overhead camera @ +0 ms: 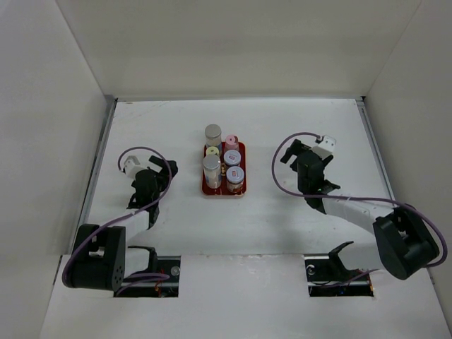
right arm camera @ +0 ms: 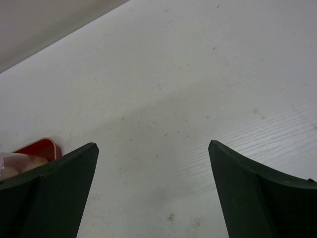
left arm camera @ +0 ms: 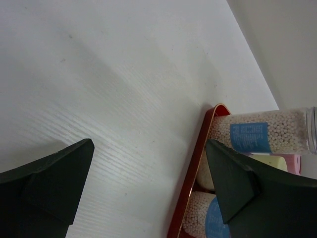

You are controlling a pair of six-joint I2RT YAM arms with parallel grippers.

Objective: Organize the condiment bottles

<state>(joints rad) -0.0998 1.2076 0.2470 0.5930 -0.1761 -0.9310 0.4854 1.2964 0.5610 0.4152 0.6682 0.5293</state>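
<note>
**Operator:** Where do the condiment bottles (overhead camera: 233, 158) stand?

**Spotter:** Your six small pale labelled jars are grouped in two rows of three on the flat red rectangular tray (overhead camera: 205, 189), mid-table in the top view. In the left row, from 12 o'clock down to 6, you have a tall silver-grey-lidded jar (overhead camera: 213, 134), the yellow-green-lidded jar (overhead camera: 211, 150), and a second silver-grey-lidded jar (overhead camera: 211, 166). In the right row you have the pink-lidded jar (overhead camera: 232, 141), a purplish-white-lidded jar (overhead camera: 233, 155), and another purplish-white-lidded jar (overhead camera: 235, 175) nearest you.

**Operator:** And my grippers?

**Spotter:** Your left gripper (left arm camera: 148, 144) sits at 9 o'clock from the tray, near it but apart. Its black fingers (left arm camera: 54, 178) are spread wide, and mostly the white table (overhead camera: 268, 226) shows between them. In its wrist view you see the tray's rim and bead-filled jars with blue labels between 3 and 5 o'clock.

Your right gripper (right arm camera: 152, 144) is at 3 o'clock from the tray, farther off than the left one. Its jaws are also wide apart over bare table. In its wrist view a red corner of the tray shows at 8 o'clock. Neither gripper touches a jar.
</note>
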